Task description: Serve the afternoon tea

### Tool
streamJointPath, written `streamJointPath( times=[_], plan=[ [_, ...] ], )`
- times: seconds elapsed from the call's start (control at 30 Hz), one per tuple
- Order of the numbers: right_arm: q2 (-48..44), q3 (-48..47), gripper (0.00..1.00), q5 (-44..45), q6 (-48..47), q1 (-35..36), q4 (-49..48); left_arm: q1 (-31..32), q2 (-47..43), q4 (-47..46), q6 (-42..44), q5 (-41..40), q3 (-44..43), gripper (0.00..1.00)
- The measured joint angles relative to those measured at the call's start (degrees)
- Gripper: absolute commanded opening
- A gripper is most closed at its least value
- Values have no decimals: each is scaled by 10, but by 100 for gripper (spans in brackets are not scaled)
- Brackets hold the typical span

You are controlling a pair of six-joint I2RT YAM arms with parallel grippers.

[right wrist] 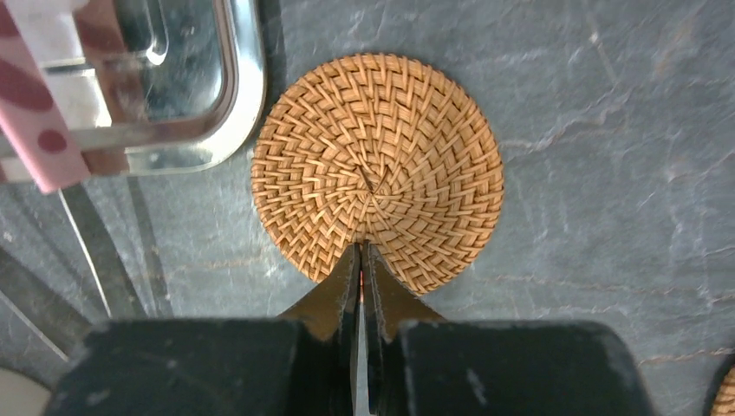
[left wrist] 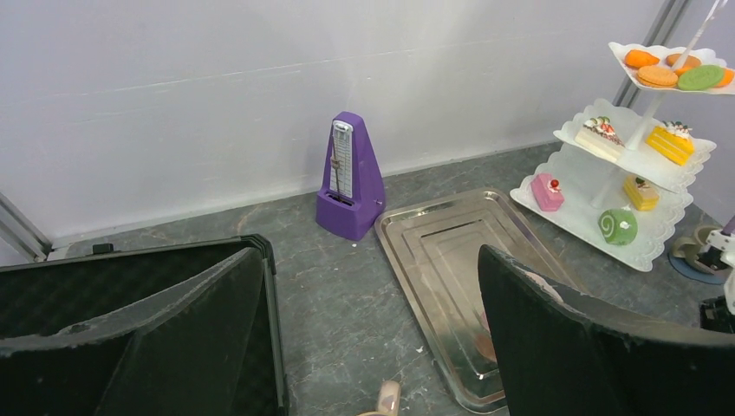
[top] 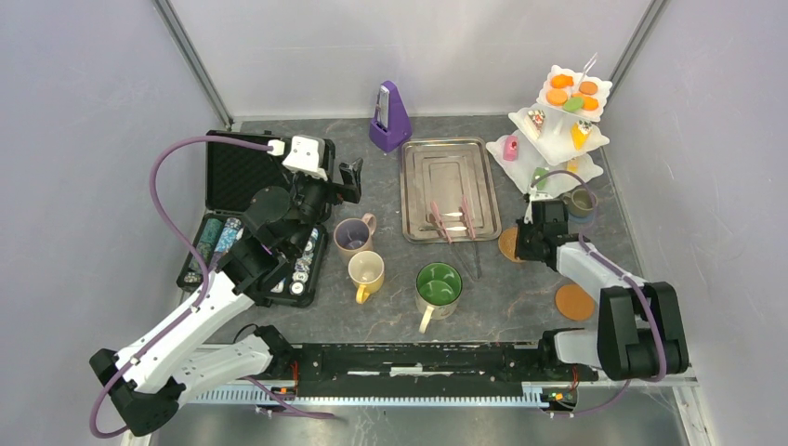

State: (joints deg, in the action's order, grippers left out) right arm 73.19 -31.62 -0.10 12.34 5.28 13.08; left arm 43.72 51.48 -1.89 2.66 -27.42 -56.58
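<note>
Presently, right pincer (right wrist: pixel 361 247): jaws drawn together with only a hairline gap, tips set on the near rim of the coaster; whether any weave is caught between them cannot be told.
Coaster (right wrist: pixel 377 165): lies flat on the table (right wrist: pixel 607 130), directly ahead of the tips, its near edge under them.
Tray (right wrist: pixel 247 95): ahead and to the left of the pincer, its corner just beside the coaster's far-left edge.
Second coaster (top: pixel 575 302): behind the pincer, well apart.
Stand (top: pixel 558 130): beyond the pincer, pastries on all three tiers.
Handling, judged: the coaster is woven fibre, light, thin and fairly stiff, with a rough top that should not slip under the tips. It is not fragile, but it may tilt or skate if pushed from one edge.
Hold, judged: lying flat, it offers only the rim. Either press down and slide it, or tip the edge up and pinch across its thickness.
Risk, judged: a slide to the left would jam it against the tray lip.
Left pincer (left wrist: pixel 373 347): fingers spread wide, nothing between them.
</note>
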Motion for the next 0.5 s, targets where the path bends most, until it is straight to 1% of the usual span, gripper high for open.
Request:
streamJointPath(
  times=[0.3, 0.37, 0.5],
  plan=[
    [84, -59, 5, 65, -1, -5, -28, 0, -2, -1, 0, 1, 6, 100],
    [93, -66, 5, 70, 0, -18, -33, 0, -2, -2, 0, 1, 7, 100],
    [113, -80, 5, 67, -2, -69, -47, 0, -2, -2, 0, 6, 7, 100]
  ],
)
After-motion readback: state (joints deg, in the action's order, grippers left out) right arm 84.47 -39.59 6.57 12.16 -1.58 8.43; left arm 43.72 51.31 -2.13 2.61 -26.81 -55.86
